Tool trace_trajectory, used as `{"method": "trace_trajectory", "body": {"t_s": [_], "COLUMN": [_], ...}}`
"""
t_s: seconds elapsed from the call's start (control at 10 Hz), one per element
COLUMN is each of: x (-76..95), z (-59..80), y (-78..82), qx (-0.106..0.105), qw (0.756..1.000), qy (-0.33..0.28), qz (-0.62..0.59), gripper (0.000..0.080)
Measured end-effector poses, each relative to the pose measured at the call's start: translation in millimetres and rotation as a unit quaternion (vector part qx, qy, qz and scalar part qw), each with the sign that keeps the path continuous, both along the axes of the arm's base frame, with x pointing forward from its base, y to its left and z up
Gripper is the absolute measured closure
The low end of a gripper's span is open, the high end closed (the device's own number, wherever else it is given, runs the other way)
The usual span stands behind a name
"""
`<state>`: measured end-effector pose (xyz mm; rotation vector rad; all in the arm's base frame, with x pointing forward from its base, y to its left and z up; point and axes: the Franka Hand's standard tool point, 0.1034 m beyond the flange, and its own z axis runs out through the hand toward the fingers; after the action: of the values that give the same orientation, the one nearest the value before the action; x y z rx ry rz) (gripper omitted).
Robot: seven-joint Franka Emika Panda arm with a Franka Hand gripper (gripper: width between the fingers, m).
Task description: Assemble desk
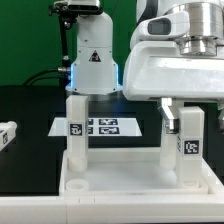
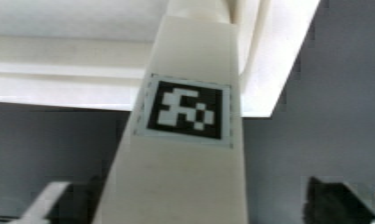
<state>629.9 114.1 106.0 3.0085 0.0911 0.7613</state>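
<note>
Jaws straddle tagged leg [image 2: 180, 150], grip unclear; exterior view shows 3 legs upright in tabletop [image 1: 120, 180].

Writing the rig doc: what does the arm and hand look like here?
Glossy white rounded arm shell with a grey metallic cylindrical joint above. The hand is a white body with a grey band; its dark fingertips show in the wrist view. No cables or markings visible on it.

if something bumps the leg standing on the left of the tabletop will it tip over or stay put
The left leg is tall and narrow, so a sideways bump could probably tip it unless it is seated firmly in the tabletop. It looks like stiff, blocky plastic, likely light, and flat-sided, so unlikely to roll.
</note>
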Motion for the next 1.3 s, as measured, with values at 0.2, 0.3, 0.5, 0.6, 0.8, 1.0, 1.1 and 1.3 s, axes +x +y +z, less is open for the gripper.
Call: {"method": "trace_trajectory", "body": {"t_s": [0.2, 0.3, 0.5, 0.6, 0.8, 1.0, 1.1, 1.3], "x": [3.7, 5.7, 6.3, 9.0, 3.1, 3.0, 3.3, 3.3], "z": [11.2, 17.2, 18.9, 19.3, 15.6, 8.9, 9.1, 8.8], "y": [-1.6, -2.7, 2.2, -1.4, -1.8, -1.0, -1.7, -1.7], "qx": [0.003, 0.004, 0.006, 0.008, 0.011, 0.022, 0.029, 0.036], "qw": [1.000, 0.999, 0.991, 0.989, 0.976, 0.979, 0.978, 0.976], "qy": [0.026, 0.041, 0.131, 0.144, 0.209, 0.191, 0.191, 0.190], "qz": [-0.005, -0.009, -0.024, -0.030, -0.057, -0.066, -0.075, -0.096], "gripper": [0.0184, 0.0156, 0.0151, 0.0151, 0.0151, 0.0151, 0.0151, 0.0273]}}
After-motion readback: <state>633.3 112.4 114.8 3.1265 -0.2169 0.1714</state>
